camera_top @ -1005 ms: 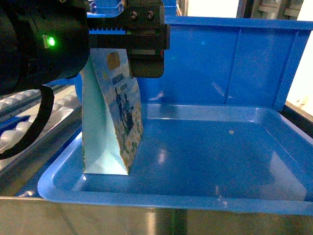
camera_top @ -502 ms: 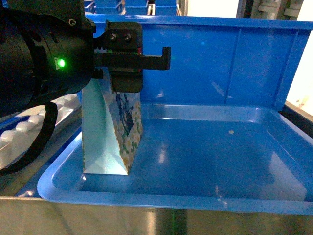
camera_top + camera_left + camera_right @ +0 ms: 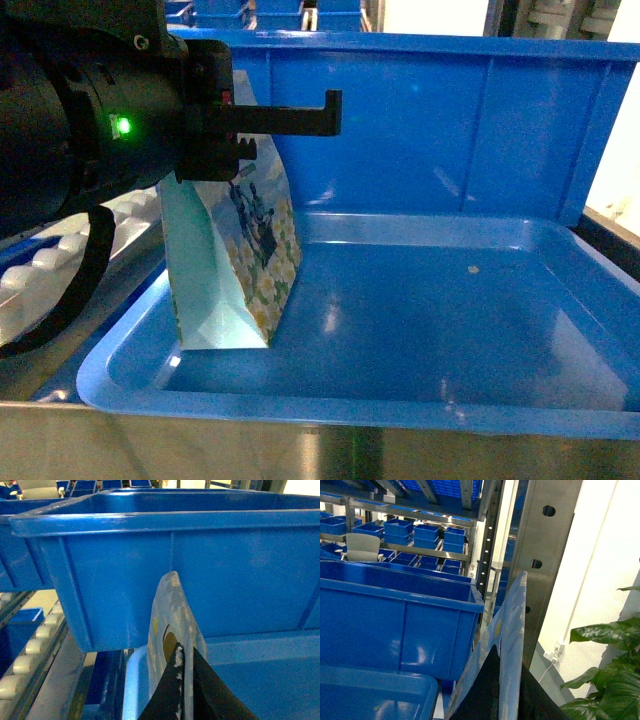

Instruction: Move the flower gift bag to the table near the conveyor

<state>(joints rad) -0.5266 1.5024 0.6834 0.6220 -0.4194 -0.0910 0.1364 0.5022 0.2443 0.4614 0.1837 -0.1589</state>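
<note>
A shallow glossy blue tray (image 3: 420, 330) sits on the steel roller rack (image 3: 60, 250), with deep blue bins (image 3: 200, 570) behind. The flower gift bag (image 3: 235, 270) stands upright at the tray's left end, tall and flat, of printed paper. The left gripper (image 3: 184, 680) pinches the bag's top edge. The right gripper (image 3: 507, 685) clamps a similar printed sheet (image 3: 510, 630).

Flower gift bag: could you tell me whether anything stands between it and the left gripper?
Nothing visible: the left gripper is shut on the top of the flower gift bag standing in the blue bin.
</note>
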